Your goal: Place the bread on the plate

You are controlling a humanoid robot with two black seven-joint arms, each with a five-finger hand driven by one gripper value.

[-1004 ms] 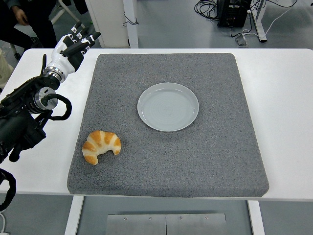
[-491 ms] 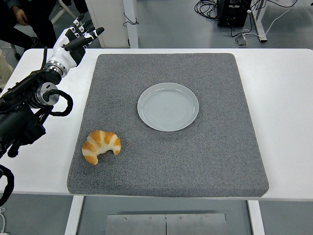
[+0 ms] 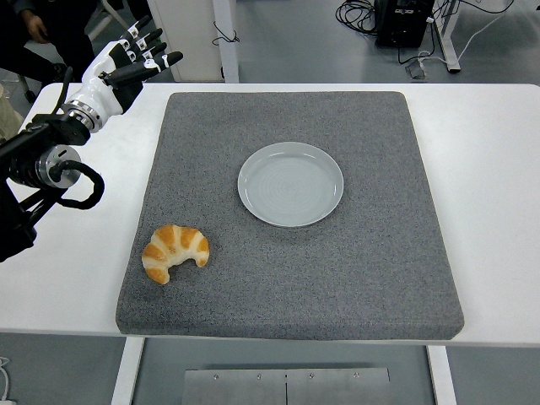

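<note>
The croissant (image 3: 175, 251) is lying on the grey mat (image 3: 371, 253) near its front left corner, well apart from the empty plate (image 3: 290, 184) sitting at the mat's middle. The left hand (image 3: 125, 67) is hovering over the table's (image 3: 498, 169) far left corner, fingers (image 3: 160, 61) spread and holding nothing

Lab: floor cables (image 3: 363, 13), test table (image 3: 498, 169)

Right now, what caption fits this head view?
Croissant waits on mat, plate empty, robot hand raised.
</note>
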